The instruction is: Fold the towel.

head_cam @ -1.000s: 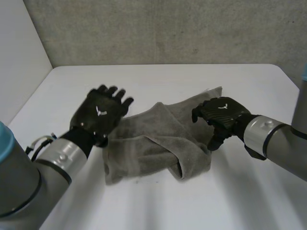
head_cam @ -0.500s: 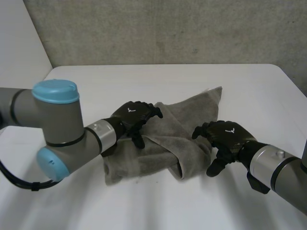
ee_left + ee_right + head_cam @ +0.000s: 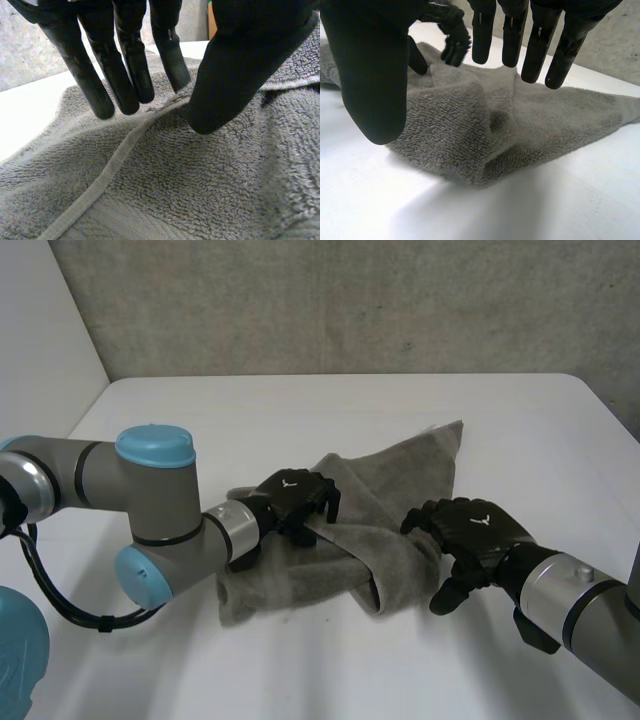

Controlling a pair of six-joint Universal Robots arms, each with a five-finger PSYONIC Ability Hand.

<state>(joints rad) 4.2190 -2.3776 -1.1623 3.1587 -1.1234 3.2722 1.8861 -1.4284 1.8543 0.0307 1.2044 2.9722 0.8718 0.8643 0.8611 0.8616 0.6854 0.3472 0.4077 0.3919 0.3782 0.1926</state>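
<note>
left hand (image 3: 294, 499) lowered onto towel (image 3: 398, 478) hem (fingers straight), right hand (image 3: 470, 530) unmoved

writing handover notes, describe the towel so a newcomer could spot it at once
On the white table, between the two hands, lies the towel, a crumpled heap with one corner pointing at the back wall. Unlike the black left hand at its hemmed edge and the right hand beside it, it is soft, grey terry.
</note>
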